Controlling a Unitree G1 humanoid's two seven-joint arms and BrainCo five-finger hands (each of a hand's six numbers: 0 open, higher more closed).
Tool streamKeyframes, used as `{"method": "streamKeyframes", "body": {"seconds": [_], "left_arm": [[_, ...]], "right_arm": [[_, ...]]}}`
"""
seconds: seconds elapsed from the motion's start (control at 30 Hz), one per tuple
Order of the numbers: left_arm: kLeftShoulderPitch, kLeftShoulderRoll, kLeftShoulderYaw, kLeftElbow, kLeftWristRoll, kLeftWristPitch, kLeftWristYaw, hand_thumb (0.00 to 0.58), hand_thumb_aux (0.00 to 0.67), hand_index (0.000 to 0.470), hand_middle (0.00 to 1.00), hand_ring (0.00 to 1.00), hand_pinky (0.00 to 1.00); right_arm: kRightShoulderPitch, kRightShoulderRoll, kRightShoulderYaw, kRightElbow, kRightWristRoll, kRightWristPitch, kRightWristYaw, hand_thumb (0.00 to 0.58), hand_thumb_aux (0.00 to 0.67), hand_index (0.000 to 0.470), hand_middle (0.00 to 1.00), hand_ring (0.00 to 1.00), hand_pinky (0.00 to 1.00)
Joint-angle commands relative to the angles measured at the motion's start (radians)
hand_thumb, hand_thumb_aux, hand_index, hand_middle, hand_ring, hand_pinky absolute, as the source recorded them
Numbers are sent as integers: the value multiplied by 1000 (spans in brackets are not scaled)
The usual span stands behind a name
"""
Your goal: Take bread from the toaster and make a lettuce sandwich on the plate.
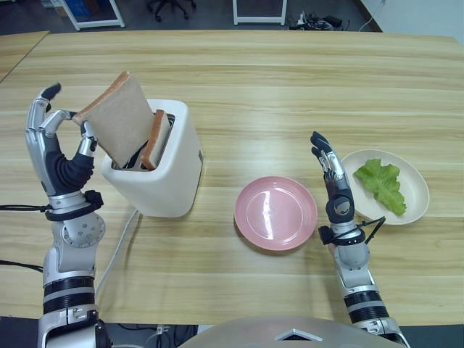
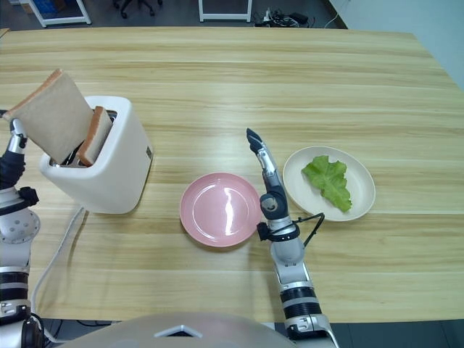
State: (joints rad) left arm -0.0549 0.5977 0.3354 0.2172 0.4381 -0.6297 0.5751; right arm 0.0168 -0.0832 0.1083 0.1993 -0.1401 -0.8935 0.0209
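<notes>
A white toaster (image 1: 163,167) stands left of centre on the wooden table. One bread slice (image 1: 119,116) leans out of its slot, tilted left, and my left hand (image 1: 58,141) pinches its upper left corner. A second bread slice (image 1: 156,138) sits lower in the slot beside it. The pink plate (image 1: 275,212) lies bare in the middle. My right hand (image 1: 331,177) stands upright with straight fingers between the pink plate and a cream plate (image 1: 409,174) holding a lettuce leaf (image 1: 380,183).
The toaster's white cord (image 1: 119,246) runs down toward the table's near edge. Chair and furniture legs stand beyond the far edge (image 1: 170,9). Wide bare tabletop (image 1: 290,80) stretches behind the plates.
</notes>
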Motion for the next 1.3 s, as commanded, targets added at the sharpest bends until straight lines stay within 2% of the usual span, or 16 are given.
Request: {"method": "streamKeyframes", "body": {"seconds": [0.03,0.07,0.3,0.4,0.53,0.77,0.9,1.0,1.17,1.3], "left_arm": [[-36,-19,25,10,33,60,38,580,670,470,969,969,969],[-39,-22,26,12,36,65,45,580,670,470,1000,1000,1000],[-74,-48,79,15,-41,47,78,580,670,470,1000,1000,1000],[-88,-61,118,-11,-104,5,88,580,670,470,1000,1000,1000],[-86,-93,131,-80,-288,-56,-3,580,670,470,1000,1000,1000],[-44,-155,82,-250,-624,-92,-254,580,670,470,1000,1000,1000],[22,-184,-38,-414,-802,-95,-446,580,670,470,1000,1000,1000],[49,-210,-167,-493,-848,-55,-576,580,670,470,1000,1000,1000],[70,-255,-377,-517,-776,44,-744,580,670,470,1000,1000,1000],[25,-327,-501,-432,-669,153,-785,580,670,470,1000,1000,1000]], "right_arm": [[-7,2,1,8,-10,6,2,0,0,0,0,0,0],[-8,2,1,9,-9,6,2,0,0,0,0,0,0],[-13,-1,-4,16,-5,5,3,0,0,0,0,0,0],[-19,-4,-23,16,-2,4,-9,0,0,0,0,0,0],[-33,-11,-54,27,-18,15,-33,0,0,0,0,0,0],[-74,-62,-167,83,-96,63,-136,0,0,0,0,0,0],[-98,-133,-244,136,-151,105,-212,0,0,0,0,0,0],[-112,-229,-298,203,-253,165,-308,0,0,0,0,0,0],[-124,-421,-274,324,-514,335,-500,0,0,0,0,0,0],[-114,-541,-217,375,-667,506,-580,0,0,0,0,0,0]]}}
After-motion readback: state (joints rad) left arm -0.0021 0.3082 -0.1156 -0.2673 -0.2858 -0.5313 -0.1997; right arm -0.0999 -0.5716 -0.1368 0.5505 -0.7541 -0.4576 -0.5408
